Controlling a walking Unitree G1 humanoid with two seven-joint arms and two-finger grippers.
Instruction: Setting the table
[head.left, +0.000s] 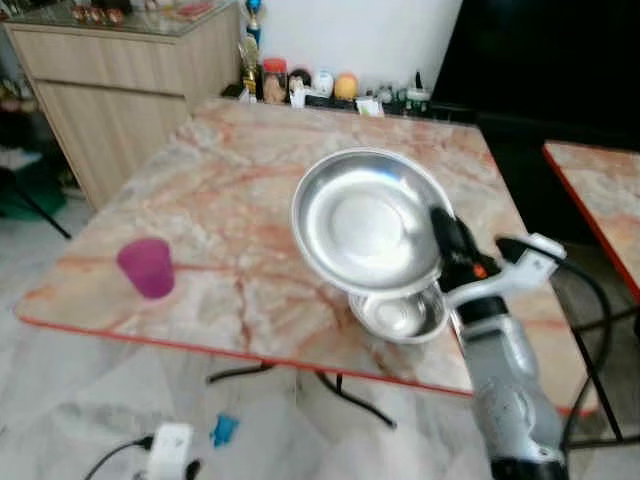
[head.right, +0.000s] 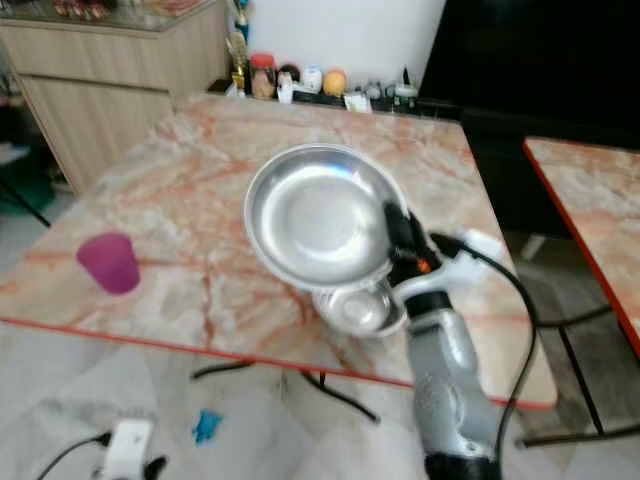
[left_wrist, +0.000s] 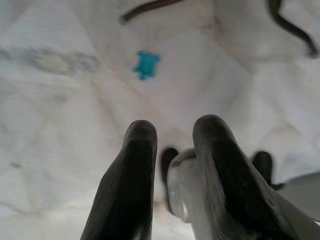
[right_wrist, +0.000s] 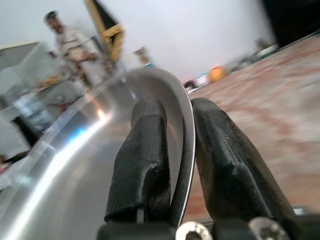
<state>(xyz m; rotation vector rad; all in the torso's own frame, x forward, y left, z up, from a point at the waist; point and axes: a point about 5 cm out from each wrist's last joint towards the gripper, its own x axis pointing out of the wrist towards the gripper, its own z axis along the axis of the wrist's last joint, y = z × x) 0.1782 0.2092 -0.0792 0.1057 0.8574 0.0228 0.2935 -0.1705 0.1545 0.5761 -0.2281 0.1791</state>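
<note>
At centre frame, above the marble tabletop (head.left: 220, 190), the right hand (head.left: 446, 240) is clamped on the rim of a steel plate (head.left: 365, 220) held tilted over a small steel bowl (head.left: 400, 315); placing is judged under way, calling next for levelling and lowering onto bare tabletop

Steel plate (head.left: 368, 220): round, shiny, shallow; you held it tilted above the table, its rim pinched at your right gripper (right_wrist: 181, 150).
Steel bowl (head.left: 400, 314): small, upright on the marble table (head.left: 200, 190), directly under the plate, just left of your gripper.
Purple cup (head.left: 147, 267): translucent, upright, well apart to your gripper's left.
</note>
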